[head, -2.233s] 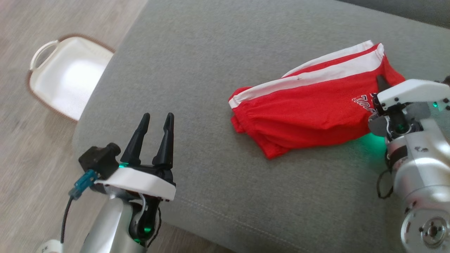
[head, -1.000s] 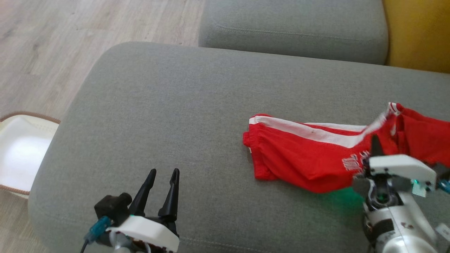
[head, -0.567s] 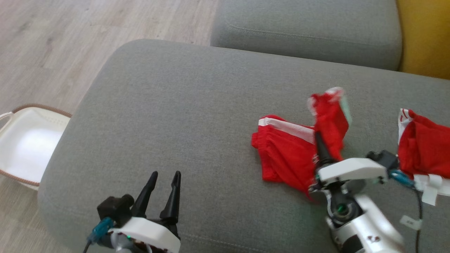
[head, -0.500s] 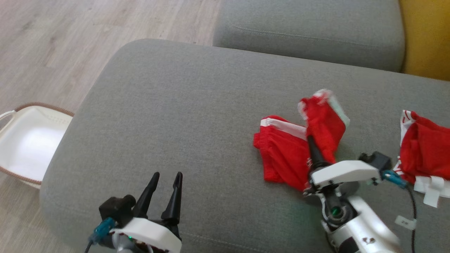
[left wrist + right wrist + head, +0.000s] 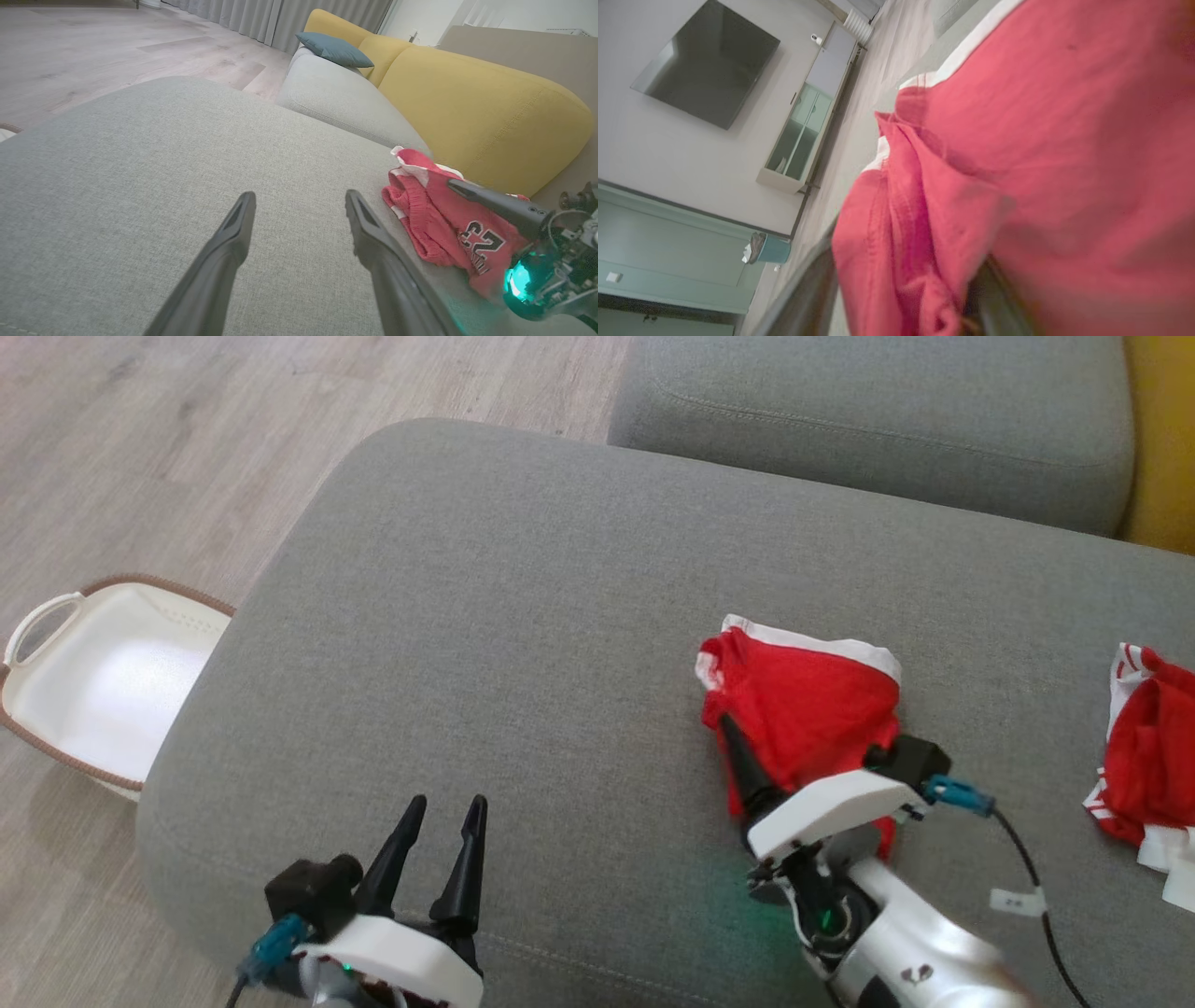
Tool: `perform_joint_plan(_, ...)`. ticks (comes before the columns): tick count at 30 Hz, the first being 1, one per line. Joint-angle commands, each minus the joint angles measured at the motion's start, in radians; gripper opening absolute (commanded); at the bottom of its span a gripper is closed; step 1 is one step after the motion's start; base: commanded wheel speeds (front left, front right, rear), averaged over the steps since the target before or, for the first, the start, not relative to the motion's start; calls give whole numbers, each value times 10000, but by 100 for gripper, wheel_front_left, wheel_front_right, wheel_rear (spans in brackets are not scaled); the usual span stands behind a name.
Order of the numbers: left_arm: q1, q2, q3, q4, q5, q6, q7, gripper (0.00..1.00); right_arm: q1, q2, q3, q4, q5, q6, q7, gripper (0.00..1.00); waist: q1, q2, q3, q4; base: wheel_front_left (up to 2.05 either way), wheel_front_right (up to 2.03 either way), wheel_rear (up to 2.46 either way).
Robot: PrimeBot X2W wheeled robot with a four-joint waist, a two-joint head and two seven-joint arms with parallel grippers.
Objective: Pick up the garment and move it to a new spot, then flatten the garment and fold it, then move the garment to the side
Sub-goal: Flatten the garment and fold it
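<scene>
The garment, red shorts with white stripes [image 5: 808, 705], lies bunched and folded over on the grey sofa cushion [image 5: 523, 597]. My right gripper [image 5: 733, 733] is opening at its near edge, one dark finger showing against the red cloth. In the right wrist view red fabric [image 5: 1017, 140] bunches between the two fingers [image 5: 808, 284]. From the left wrist camera the shorts [image 5: 439, 228] show a "23" print, with the right gripper's finger [image 5: 495, 207] over them. My left gripper [image 5: 446, 803] hovers open and holds nothing at the cushion's front edge, well left of the garment, fingers apart [image 5: 300, 196].
A second red and white garment [image 5: 1144, 765] lies at the cushion's right edge. A white basket with a brown rim [image 5: 149, 581] stands on the wood floor to the left. Another grey cushion [image 5: 868, 429] and a yellow backrest [image 5: 1162, 439] are behind.
My right gripper lifted the shorts' right end and carried it left over the rest, so the garment is now a compact fold. The camera has also shifted. The left gripper moved a little.
</scene>
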Motion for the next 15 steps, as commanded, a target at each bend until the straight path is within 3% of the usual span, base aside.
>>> perform_joint_plan(1, -527, 26, 306, -252, -33, -15, -61, 100, -502, 56, 344, -218, -2, -7, -146, 100, 0, -1, 5, 16, 0, 0, 0)
perform_joint_plan(9, -573, 26, 283, -211, -93, 1, -61, 100, -733, 56, 1835, 62, -143, -7, -370, 100, 0, -1, 52, -5, 0, 0, 0)
perform_joint_plan(15, -651, 26, 303, -241, -168, 43, -61, 100, -1042, 57, 3150, 998, -95, -7, 674, 100, 0, -1, 149, -131, 0, 0, 0)
